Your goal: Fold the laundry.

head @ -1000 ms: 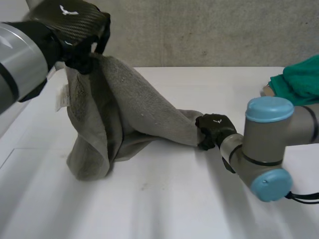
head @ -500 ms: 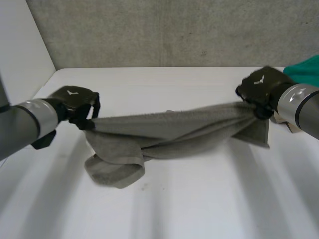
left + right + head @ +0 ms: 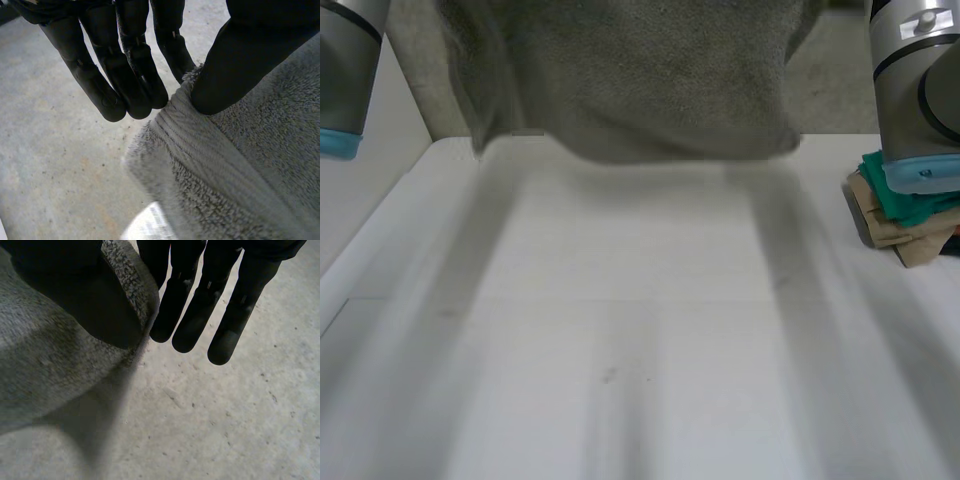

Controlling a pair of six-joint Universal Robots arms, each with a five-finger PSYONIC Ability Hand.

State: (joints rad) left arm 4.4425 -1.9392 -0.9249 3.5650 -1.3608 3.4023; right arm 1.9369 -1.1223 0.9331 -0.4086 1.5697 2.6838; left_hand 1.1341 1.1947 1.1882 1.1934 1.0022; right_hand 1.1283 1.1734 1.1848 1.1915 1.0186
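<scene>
Holding the grey towel up between both arms, we had it hanging at 12 o'clock in the head view. It was spread wide, and its lower edge appeared to float above the far side of the white tabletop.

The left arm stood at 10 o'clock and the right arm at 2 o'clock. We judged that this spacing was what pulled the cloth flat.

In its wrist view, the left hand gripped the towel's hemmed band. Its thumb pressed the cloth against straight fingers, at what looked like a top corner.

The right hand pinched the opposite end the same way, with the cloth caught between its thumb and nearest finger. A 2-point pinch like this lets the weight of the cloth smooth out its creases, which is probably why we held it so high.

At 3 o'clock a stack of folded laundry, teal over tan, sat well apart from the towel. That left the middle of the tabletop free for laying it down. We judged the fold itself not yet begun.
</scene>
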